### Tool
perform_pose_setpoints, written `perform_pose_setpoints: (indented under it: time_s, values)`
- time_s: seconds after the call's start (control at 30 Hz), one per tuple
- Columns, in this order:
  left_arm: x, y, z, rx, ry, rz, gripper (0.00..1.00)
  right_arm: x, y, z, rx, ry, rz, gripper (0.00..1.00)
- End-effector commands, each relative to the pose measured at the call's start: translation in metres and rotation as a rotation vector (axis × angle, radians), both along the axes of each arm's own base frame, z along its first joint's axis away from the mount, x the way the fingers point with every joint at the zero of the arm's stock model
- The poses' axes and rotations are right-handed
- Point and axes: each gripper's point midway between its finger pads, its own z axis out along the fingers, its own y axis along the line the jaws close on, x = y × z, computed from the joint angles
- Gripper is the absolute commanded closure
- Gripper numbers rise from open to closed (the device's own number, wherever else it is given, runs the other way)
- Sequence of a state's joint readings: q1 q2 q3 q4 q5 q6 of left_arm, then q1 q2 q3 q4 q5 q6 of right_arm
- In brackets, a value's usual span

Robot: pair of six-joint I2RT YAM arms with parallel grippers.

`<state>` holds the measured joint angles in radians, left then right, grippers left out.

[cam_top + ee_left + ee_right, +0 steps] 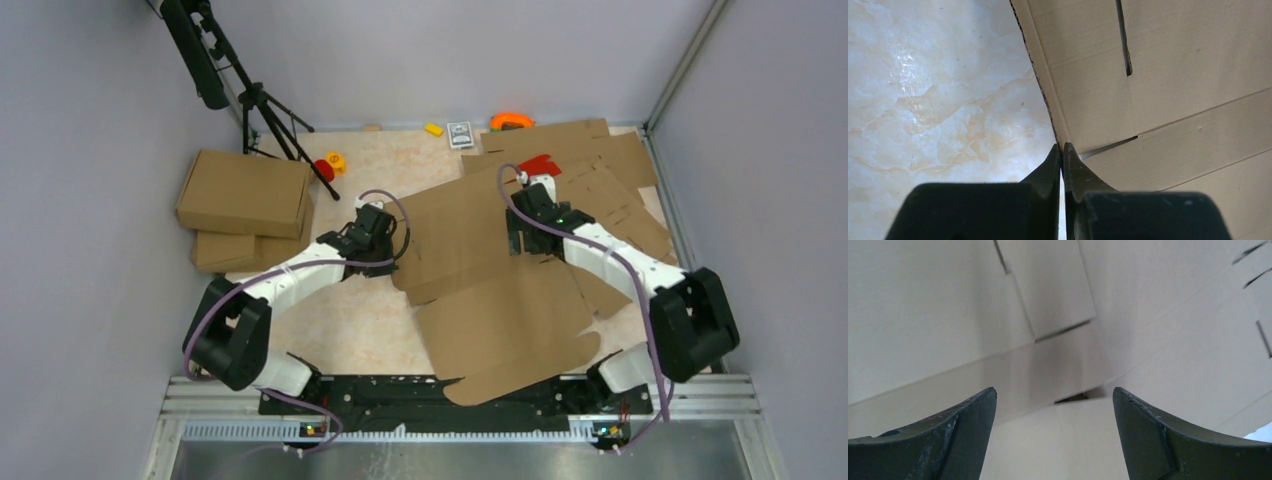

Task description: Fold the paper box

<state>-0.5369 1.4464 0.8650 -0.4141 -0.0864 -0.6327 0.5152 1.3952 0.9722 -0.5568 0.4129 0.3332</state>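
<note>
A: Left gripper (1062,150)?
B: Pressed together, tips touching the paper box (500,300) at its left edge.
A: Right gripper (1054,390)?
B: Spread wide, close over the cardboard.
A: Box position?
B: Opened out mid-worktop (370,330), between both arms, near flap past the front edge.
A: Beyond?
B: Heaped flat sheets (615,165) far right; 2 closed boxes (245,190) far left.

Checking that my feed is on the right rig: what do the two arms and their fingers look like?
The left arm and right arm have white links and bulky black joints. A purple cable loops along each. The fingers are dark curved blades tapering to points, scuffed at the edges.
</note>
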Motion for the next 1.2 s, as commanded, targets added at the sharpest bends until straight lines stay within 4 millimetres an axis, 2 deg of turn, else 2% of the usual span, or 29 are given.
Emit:
perform_pose_setpoints:
  time_s: [0.0, 0.13, 0.43, 0.53, 0.67, 1.0, 1.17]
  values:
    - [-0.015, 0.000, 0.003, -0.014, 0.010, -0.052, 1.00, 0.040, -0.003, 0.012, -0.157, -0.084, 0.042, 0.15]
    - [-0.017, 0.005, 0.005, -0.001, -0.001, -0.053, 1.00, 0.060, 0.002, 0.000, -0.216, -0.071, 0.059, 0.16]
    - [-0.014, 0.005, 0.011, -0.002, -0.024, -0.058, 1.00, 0.084, 0.007, -0.034, -0.296, -0.023, 0.046, 0.19]
    - [-0.014, 0.005, 0.010, 0.007, -0.017, -0.062, 1.00, 0.087, -0.008, -0.038, -0.381, -0.022, -0.018, 0.20]
    - [-0.015, 0.007, 0.008, 0.020, -0.011, -0.063, 1.00, 0.087, -0.023, -0.030, -0.454, -0.036, -0.080, 0.21]
    - [-0.018, 0.013, 0.006, 0.037, -0.016, -0.063, 1.00, 0.090, -0.044, -0.011, -0.387, -0.080, -0.151, 0.28]
    - [-0.018, 0.014, 0.006, 0.043, -0.017, -0.064, 1.00, 0.090, -0.046, -0.003, -0.339, -0.101, -0.163, 0.32]
